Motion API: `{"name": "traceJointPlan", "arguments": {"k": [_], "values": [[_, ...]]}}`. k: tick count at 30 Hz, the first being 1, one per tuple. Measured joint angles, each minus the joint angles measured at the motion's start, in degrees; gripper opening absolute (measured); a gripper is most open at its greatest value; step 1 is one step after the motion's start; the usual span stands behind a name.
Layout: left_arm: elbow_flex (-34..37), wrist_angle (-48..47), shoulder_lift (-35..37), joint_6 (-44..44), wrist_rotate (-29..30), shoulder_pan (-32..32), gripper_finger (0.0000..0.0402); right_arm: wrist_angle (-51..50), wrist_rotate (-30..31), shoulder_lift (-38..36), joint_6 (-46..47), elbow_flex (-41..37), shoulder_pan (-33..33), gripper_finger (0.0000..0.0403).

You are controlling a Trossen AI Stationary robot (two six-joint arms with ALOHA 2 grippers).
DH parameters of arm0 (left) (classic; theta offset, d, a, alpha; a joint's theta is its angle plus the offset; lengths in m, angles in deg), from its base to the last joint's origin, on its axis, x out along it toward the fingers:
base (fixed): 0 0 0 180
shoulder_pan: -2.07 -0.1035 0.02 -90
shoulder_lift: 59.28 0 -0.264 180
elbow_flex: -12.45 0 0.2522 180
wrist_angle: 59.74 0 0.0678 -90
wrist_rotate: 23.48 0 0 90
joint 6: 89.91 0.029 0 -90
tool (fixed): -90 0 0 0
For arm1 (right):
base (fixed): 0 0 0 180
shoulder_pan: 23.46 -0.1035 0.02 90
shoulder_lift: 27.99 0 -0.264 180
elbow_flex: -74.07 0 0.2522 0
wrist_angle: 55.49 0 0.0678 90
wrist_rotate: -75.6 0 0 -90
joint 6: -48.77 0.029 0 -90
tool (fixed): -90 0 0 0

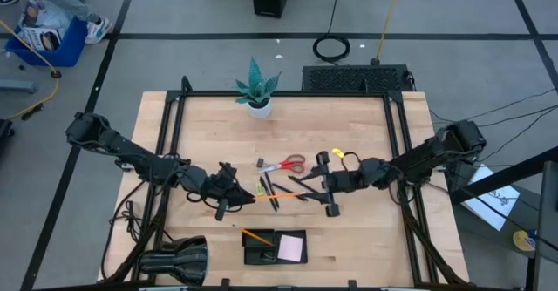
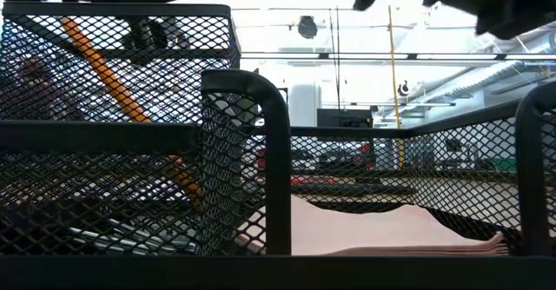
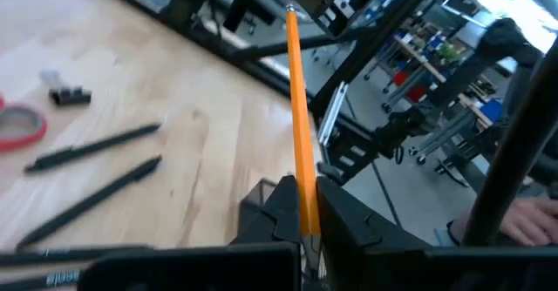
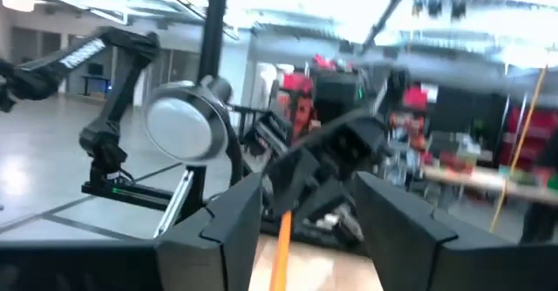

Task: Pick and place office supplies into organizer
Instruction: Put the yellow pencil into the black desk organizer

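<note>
Pale wood desk (image 1: pixel 366 230) carries the black mesh organizer (image 1: pixel 275 248) at its near edge. Mid-desk, the left hand (image 1: pixel 228 191) clamps an orange pencil (image 1: pixel 283 193); the right hand (image 1: pixel 327 184), fingers spread, straddles its far end. A handover looks underway; next, carry it to the organizer.

Both arms reach inward, wrists nearly meeting mid-counter
Left gripper (image 1: pixel 228 189) jaws clamped tight; right gripper (image 1: pixel 324 185) jaws spread apart

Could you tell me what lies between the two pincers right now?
In the high view, an orange pencil spans the gap from the left pincer towards the right pincer, above black pens on the table.
</note>
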Motion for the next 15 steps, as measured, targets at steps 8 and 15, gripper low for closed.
{"name": "traceJointPlan", "arguments": {"k": [8,15], "values": [[0.0,6.95,0.0,7.51,4.13,1.63,0.0022,-0.01,0.14,-10.49,-3.92,-5.3,-3.84,0.0176],[0.0,11.28,0.0,11.74,4.52,1.91,0.001,1.97,2.54,-9.48,-1.1,-7.92,-2.82,0.0166]]}}
